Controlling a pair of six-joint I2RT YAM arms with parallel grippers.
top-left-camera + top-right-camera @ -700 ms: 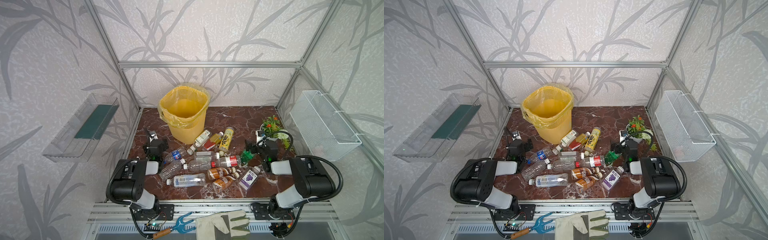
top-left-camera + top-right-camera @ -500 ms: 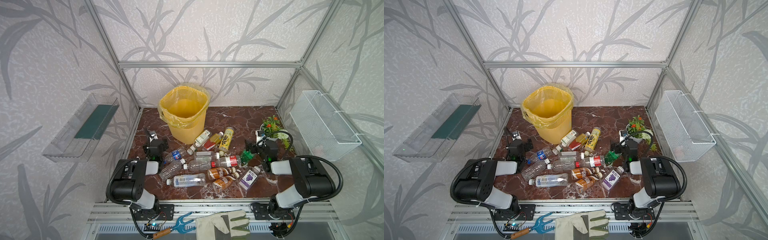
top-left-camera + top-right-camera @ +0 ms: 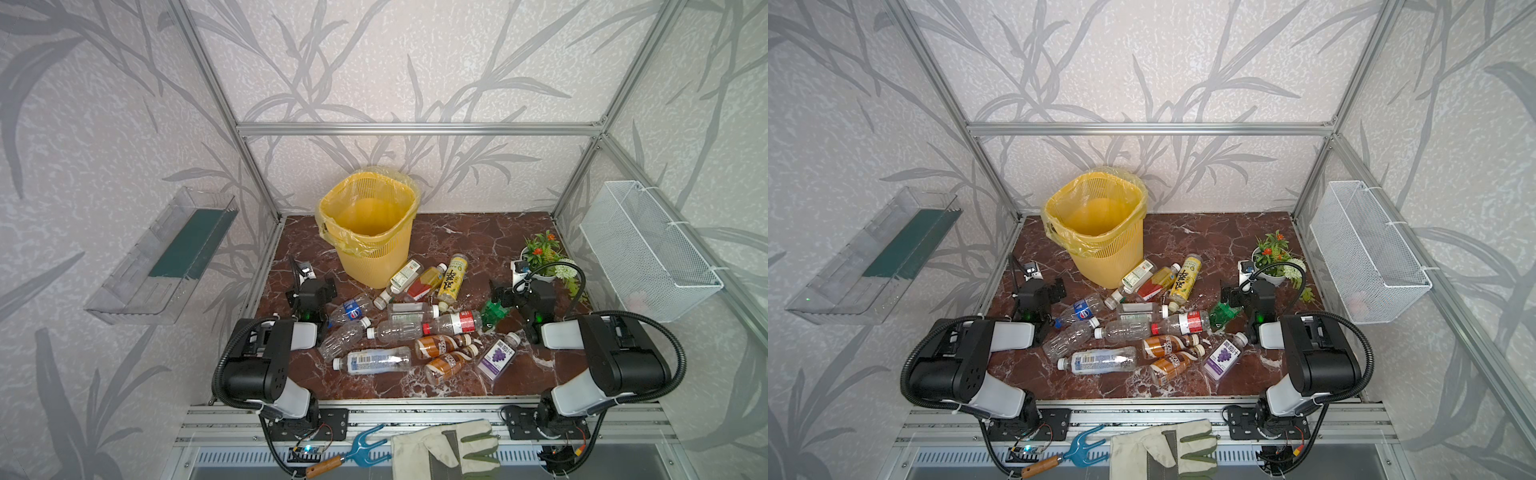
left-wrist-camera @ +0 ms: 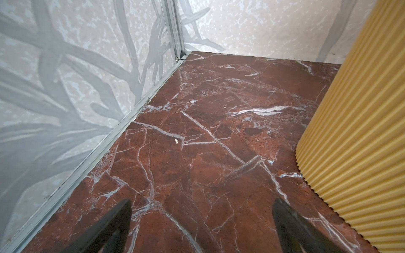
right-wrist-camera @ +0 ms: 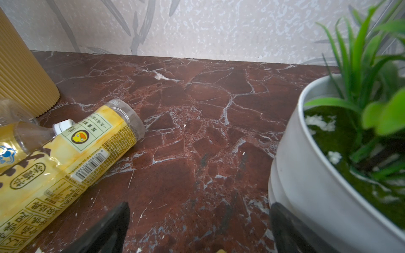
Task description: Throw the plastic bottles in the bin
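Marble-patterned tabletop (image 3: pixel 478 245), red-brown, glossy and veined in white, takes up the middle of both top views. The bin (image 3: pixel 374 262) stands at its back left: tall, yellow, perforated, rounded-square at the rim, lined with a thin translucent bag. The plastic bottles (image 3: pixel 399 330) lie on their sides in a loose heap in front of it, clear, amber and green, mostly white-capped. The left gripper (image 3: pixel 313 284) sits just left of the heap near the bin's base. The right gripper (image 3: pixel 519 289) sits just right of it, beside a crumpled green bottle (image 3: pixel 494 311). Against the frames from a moment ago nothing has shifted: arms, heap and bin match. In the left wrist view the left gripper (image 4: pixel 202 204) holds nothing, its dark jaws spread wide over bare marble, with the finely ribbed wall of the bin (image 4: pixel 355 131) near one jaw. In the right wrist view the right gripper (image 5: pixel 199 208) is equally wide and empty. A yellow-labelled bottle (image 5: pixel 76 157) lies near one jaw, its clear base toward the back wall, and a smooth white pot (image 5: pixel 306 175) of green leaves sits just beside the other.
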